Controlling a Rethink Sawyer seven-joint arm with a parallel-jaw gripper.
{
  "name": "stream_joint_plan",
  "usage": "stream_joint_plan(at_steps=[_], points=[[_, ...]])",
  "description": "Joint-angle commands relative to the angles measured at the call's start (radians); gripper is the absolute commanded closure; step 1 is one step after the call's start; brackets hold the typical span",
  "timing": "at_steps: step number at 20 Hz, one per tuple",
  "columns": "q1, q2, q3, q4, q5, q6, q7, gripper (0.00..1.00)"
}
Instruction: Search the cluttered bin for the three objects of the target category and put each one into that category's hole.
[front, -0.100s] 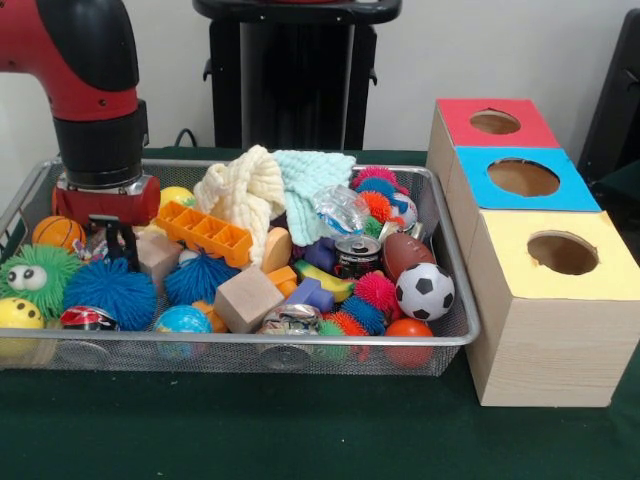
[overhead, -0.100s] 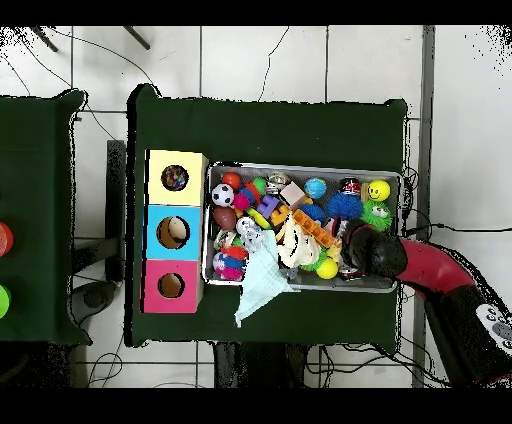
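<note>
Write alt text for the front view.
A red and black robot arm reaches into the left end of a wire mesh bin crammed with toys. Beside it, three boxes have red, blue and yellow holed tops.

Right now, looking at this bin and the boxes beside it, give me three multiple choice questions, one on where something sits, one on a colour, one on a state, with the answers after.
1. Where does the soccer ball lie in the wire bin?
A. at the end next to the boxes
B. under the gripper
C. outside the bin

2. What colour is the top of the middle box?
A. red
B. blue
C. yellow

3. How does the mint cloth lie?
A. folded flat on a box
B. wholly buried under toys
C. draped over the bin's rim

Answers: 1 A, it rests in the corner nearest the yellow box. 2 B, blue sits between the red box and the yellow one. 3 C, the overhead view shows it hanging out over the rim onto the green table.
</note>
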Motion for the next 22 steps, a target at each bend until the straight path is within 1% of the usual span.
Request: stream_joint_plan(at_steps=[1,4,6,9,15,17,22], points=[[0.048,0.001,-0.076,0.132,0.021,0.039,0.147,1.0],[0.058,0.025,-0.106,0.141,0.008,0.026,0.15,1.0],[0.038,0.054,-0.101,0.147,0.017,0.03,0.132,1.0],[0.008,0.084,-0.082,0.16,0.05,0.058,0.118,1.0],[0.008,0.081,-0.077,0.177,0.082,0.086,0.1,1.0],[-0.003,0.087,-0.07,0.174,0.093,0.104,0.078,1.0],[-0.022,0.113,-0.066,0.169,0.098,0.101,0.049,1.0]])
